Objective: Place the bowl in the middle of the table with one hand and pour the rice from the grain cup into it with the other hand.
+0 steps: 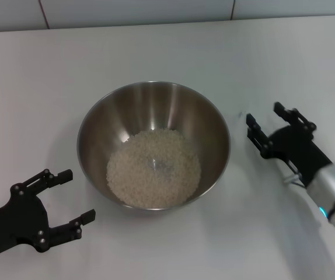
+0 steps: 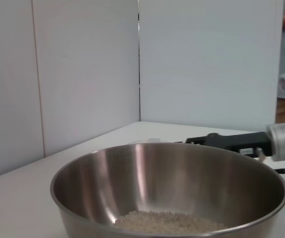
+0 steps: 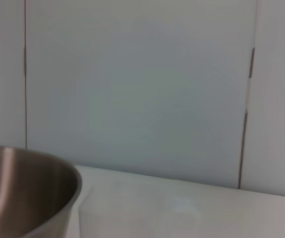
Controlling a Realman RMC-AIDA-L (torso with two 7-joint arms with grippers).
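the bowl (image 1: 153, 144) is seen standing upright near the middle of the table (image 1: 156, 52), and the rice (image 1: 154, 168) is spread as a pale round heap across its bottom. in the left wrist view the bowl (image 2: 169, 191) fills the foreground, with the rice (image 2: 170, 222) visible low inside it.

the left gripper (image 1: 70, 196) is held just off the bowl's near left side, its two prongs spread apart with nothing between them and not touching the steel.

the right gripper (image 1: 265, 117) is placed just beside the bowl's right rim, apart from it, its two prongs parted. a faint clear shape, possibly the grain cup (image 1: 260, 119), is made out between those prongs, but whether it is being held or merely flanked cannot be told. in the right wrist view a pale, see-through form that may be the cup (image 3: 132, 215) is seen beside the bowl's edge (image 3: 31, 193). the right gripper (image 2: 202, 141) is also seen beyond the bowl's far rim in the left wrist view.
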